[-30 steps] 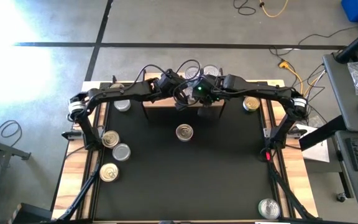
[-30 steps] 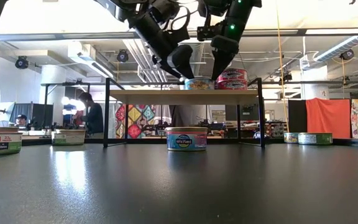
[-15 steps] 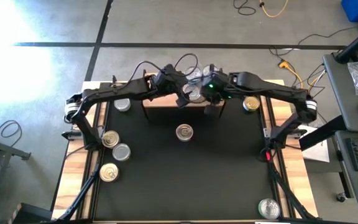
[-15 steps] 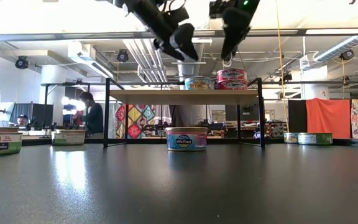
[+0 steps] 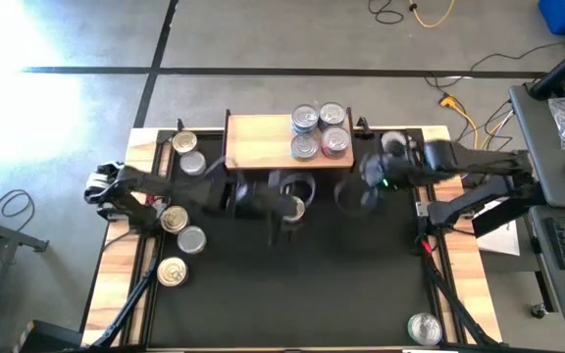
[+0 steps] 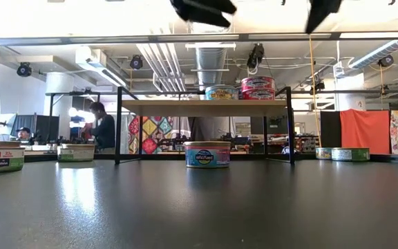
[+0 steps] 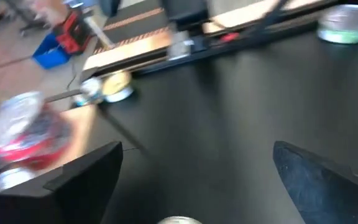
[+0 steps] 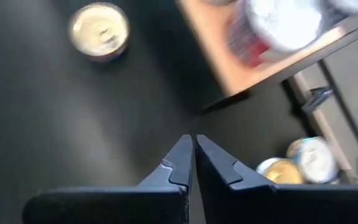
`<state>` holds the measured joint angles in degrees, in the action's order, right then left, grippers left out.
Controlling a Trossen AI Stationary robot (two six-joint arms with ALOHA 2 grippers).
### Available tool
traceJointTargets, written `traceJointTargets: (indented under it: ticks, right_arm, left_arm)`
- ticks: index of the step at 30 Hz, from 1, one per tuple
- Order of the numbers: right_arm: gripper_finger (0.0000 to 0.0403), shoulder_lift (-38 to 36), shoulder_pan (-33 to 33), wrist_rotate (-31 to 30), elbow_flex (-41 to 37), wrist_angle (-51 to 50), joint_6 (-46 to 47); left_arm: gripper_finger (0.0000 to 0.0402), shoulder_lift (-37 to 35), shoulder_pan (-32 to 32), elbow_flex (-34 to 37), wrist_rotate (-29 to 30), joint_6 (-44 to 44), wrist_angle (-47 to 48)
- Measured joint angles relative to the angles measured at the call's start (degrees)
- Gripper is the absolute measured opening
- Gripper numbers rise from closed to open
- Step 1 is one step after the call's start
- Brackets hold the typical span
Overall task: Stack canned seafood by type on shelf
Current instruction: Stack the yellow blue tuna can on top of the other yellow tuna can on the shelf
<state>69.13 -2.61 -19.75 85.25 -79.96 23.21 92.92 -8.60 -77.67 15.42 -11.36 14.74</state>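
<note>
Both arms pulled back off shelf (image 5: 258, 142), left gripper (image 5: 281, 201) spread, right gripper (image 5: 361, 188) closed

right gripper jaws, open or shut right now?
Shut. In the right wrist view the right gripper shows its two dark jaws pressed tip to tip with nothing between them, above the black table top.

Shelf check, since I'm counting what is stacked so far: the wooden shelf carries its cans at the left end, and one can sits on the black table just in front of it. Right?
Not quite. In the high view the cans sit toward the right end of the shelf; its left part is bare wood. The rest holds: one can stands on the black table just in front of it.
</note>
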Motion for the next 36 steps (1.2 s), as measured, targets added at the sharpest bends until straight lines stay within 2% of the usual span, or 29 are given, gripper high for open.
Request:
traceJointTargets:
  ticks: [6,12,18,24,29,34,36]
  right_arm:
    - [0.0013,-3.8,-9.3,-0.4,-12.0,0.3,12.0]
    - [0.0013,-3.8,-8.8,-4.8,-22.3,0.0,19.6]
    - [0.0013,-8.1,-1.2,1.8,-27.9,5.8,6.4]
    - [0.0013,-12.8,11.8,-4.4,-30.7,7.9,-4.0]
    - [0.0013,-13.9,16.4,-3.1,-36.8,21.4,-20.1]
    - [0.0013,-11.8,21.9,-14.7,-42.1,31.0,-25.4]
    - [0.0013,-10.9,25.7,-17.0,-43.6,33.1,-26.1]
  left_arm:
    - [0.0398,-0.1,-14.3,6.2,10.6,5.1,-5.7]
    - [0.0398,0.0,-26.1,10.6,20.9,13.8,-9.6]
    - [0.0398,0.9,-34.5,17.3,27.4,17.1,-21.5]
    - [0.0398,2.1,-38.3,24.2,34.4,18.7,-31.1]
    - [0.0398,2.6,-38.2,28.5,35.5,19.6,-34.8]
    - [0.0398,2.6,-37.1,31.3,38.2,19.6,-35.8]
    - [0.0398,2.6,-36.8,32.1,38.4,20.5,-35.8]
